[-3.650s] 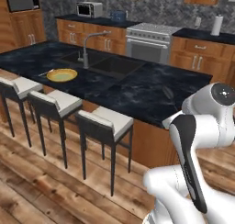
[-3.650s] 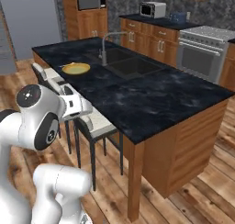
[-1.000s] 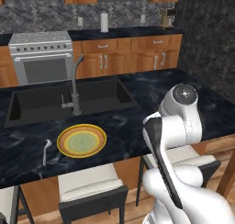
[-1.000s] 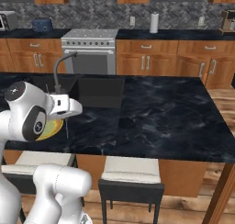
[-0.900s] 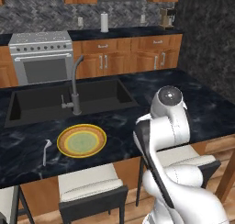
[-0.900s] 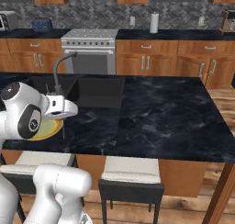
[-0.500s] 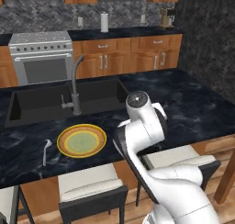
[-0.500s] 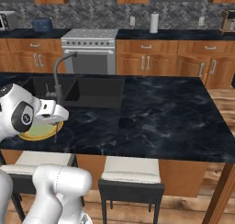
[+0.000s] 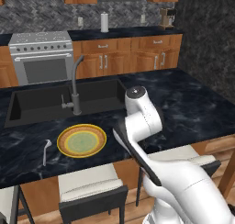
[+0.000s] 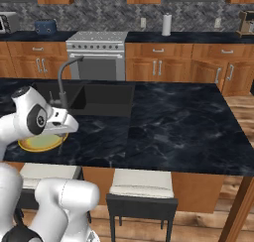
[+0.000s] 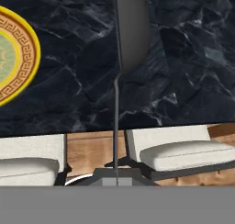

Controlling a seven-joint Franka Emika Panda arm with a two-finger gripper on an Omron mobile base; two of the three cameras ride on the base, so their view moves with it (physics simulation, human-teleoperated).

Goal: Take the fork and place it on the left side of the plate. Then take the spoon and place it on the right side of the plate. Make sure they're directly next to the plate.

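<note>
The plate [image 9: 81, 140], yellow-rimmed with an orange ring and a pale green centre, lies on the black island counter in front of the sink. In the hand view the plate [image 11: 13, 58] shows at the left edge. A slim silver fork [image 9: 46, 149] lies on the counter just left of the plate; its tines are too small to make out. The spoon [image 11: 132, 30] hangs over bare counter to the plate's right, a grey oval bowl on a thin handle. My gripper [image 11: 115, 177] is shut on the handle's end. In the right base view my hand is above the plate's [image 10: 34, 144] right edge.
The sink [image 9: 59, 99] and its dark faucet [image 9: 75, 85] lie just behind the plate. Stools with pale cushions [image 9: 92, 186] [image 11: 183, 154] stand under the counter's near edge. Black marble [image 10: 168, 122] stretches to the right of the plate.
Over the last second my arm has swung left, from the right part of the counter to beside the plate. Before that the base drove up to the island, shifting both base views.
</note>
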